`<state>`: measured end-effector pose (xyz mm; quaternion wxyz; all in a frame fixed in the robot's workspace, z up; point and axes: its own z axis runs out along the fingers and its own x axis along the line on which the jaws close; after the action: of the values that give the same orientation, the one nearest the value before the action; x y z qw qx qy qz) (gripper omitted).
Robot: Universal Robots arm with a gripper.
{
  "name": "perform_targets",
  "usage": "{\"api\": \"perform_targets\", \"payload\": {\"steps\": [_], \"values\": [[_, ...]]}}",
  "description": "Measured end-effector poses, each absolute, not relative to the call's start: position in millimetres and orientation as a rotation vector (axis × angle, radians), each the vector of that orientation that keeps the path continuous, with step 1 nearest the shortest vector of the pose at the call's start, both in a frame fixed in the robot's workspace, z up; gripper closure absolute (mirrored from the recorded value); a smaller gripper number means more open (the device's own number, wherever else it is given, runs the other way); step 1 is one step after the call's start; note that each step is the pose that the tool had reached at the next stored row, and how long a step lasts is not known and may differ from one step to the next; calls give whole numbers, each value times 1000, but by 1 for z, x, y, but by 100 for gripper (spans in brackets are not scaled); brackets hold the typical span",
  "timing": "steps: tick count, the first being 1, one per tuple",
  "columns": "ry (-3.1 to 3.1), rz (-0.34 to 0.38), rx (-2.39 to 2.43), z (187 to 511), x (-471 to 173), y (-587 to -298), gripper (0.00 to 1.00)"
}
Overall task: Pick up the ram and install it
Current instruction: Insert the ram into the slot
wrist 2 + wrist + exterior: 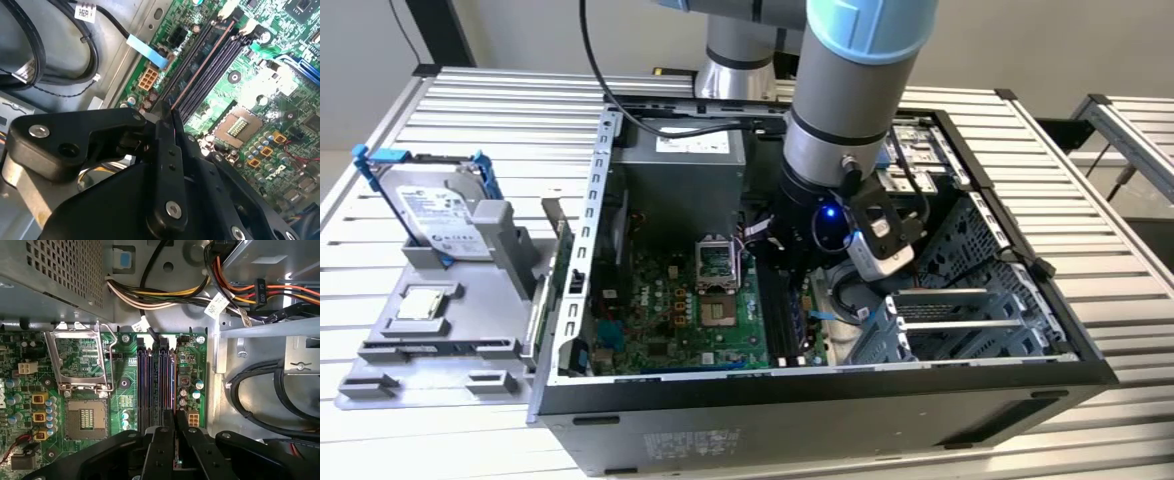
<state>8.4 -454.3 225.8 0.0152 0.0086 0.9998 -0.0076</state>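
The hand (174, 427) is seen lowered inside the open computer case (1067, 330), its fingers (170, 150) drawn narrow on the ram (200, 67), which is held edge-on over the memory slots (156, 380) of the motherboard (670, 320); whether it is seated cannot be told. In the exterior view the arm (854, 90) fills the upper centre and hides only the far end of the slots. An open processor socket (86, 417) lies lower left in the first wrist view, bundled cables (165, 295) across the top. On the bench (494, 100), at the left of the exterior view, a grey holder (447, 330) carries the hard drive (438, 212) and a processor chip (424, 305).
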Motion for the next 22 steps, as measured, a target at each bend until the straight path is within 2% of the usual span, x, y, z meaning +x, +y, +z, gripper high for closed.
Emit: {"api": "perform_targets", "payload": {"steps": [21, 22], "values": [[3111, -24, 27, 216, 8, -454, 100], [3111, -24, 27, 216, 8, -454, 0]]}}
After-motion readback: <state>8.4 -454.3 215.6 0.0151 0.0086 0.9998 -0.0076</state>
